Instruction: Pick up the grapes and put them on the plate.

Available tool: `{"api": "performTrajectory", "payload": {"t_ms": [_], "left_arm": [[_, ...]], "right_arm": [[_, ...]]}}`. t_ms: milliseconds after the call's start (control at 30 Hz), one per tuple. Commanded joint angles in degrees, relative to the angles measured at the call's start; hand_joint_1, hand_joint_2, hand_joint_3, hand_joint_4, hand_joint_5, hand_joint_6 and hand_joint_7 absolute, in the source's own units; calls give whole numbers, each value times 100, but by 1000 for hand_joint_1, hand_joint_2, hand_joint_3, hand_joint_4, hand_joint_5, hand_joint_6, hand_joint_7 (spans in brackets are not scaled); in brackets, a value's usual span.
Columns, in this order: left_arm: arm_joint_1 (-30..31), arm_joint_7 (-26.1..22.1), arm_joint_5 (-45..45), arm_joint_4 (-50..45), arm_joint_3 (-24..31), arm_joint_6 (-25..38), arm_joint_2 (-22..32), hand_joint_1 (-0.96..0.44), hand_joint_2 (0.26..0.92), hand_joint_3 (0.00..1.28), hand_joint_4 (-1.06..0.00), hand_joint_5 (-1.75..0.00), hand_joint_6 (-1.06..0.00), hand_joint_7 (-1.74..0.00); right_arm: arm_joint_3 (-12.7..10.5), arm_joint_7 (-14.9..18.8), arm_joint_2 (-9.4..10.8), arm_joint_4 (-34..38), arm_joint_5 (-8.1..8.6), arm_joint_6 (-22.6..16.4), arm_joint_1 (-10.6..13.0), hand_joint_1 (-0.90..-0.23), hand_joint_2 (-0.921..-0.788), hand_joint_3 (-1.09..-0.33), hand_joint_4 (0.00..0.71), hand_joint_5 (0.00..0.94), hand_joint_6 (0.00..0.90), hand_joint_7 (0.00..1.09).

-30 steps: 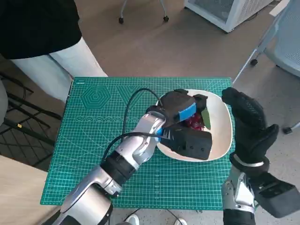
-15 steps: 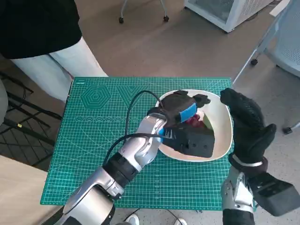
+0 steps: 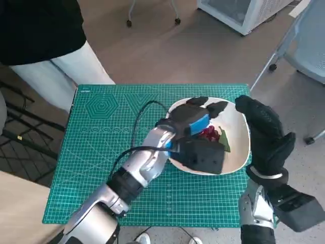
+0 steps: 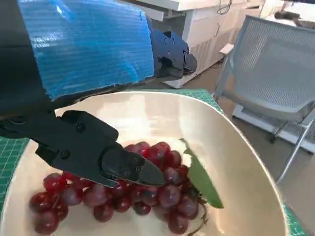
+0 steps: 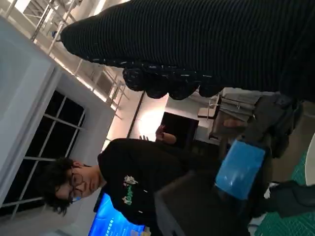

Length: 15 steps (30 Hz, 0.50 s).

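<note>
The grapes (image 4: pixel 147 187) are a dark red bunch with a green leaf (image 4: pixel 199 179) lying along one side. They rest in the hollow of the plate (image 3: pixel 238 147), near its middle. The plate is cream-coloured, rounded and shallow with a raised rim, and sits flat on the green cutting mat (image 3: pixel 101 142), toward the mat's right side.

Grapes (image 4: pixel 147 184) in plate (image 3: pixel 239 147) on mat (image 3: pixel 101 152), left robot hand (image 3: pixel 195 122) above them, right robot hand (image 3: pixel 266 134) beside plate
</note>
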Motion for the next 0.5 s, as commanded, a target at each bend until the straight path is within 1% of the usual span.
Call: {"api": "performTrajectory", "payload": {"t_ms": [33, 267, 367, 500], "left_arm": [[456, 111, -374, -592, 472, -328, 430, -489, 921, 73, -102, -2, -176, -2], [1088, 134, -1401, -1138, 1436, -941, 733, -453, 921, 110, -120, -9, -199, -12], [1362, 134, -1925, -1291, 1862, -1159, 751, -444, 921, 130, -150, -19, -221, -22], [1715, -34, -2806, -1361, 2432, -1511, 682, -461, 921, 157, -213, -36, -267, -38]], "right_arm": [[20, 32, 30, 42, 77, 68, 59, -700, -921, -658, 369, 1, 178, 328], [36, 27, 26, 20, 67, 103, 43, -698, -921, -658, 370, 1, 180, 325], [39, 24, 21, 30, 58, 107, 31, -698, -921, -659, 370, 1, 181, 323], [51, 9, 21, 31, 31, 106, 19, -699, -921, -660, 370, 1, 181, 322]]}}
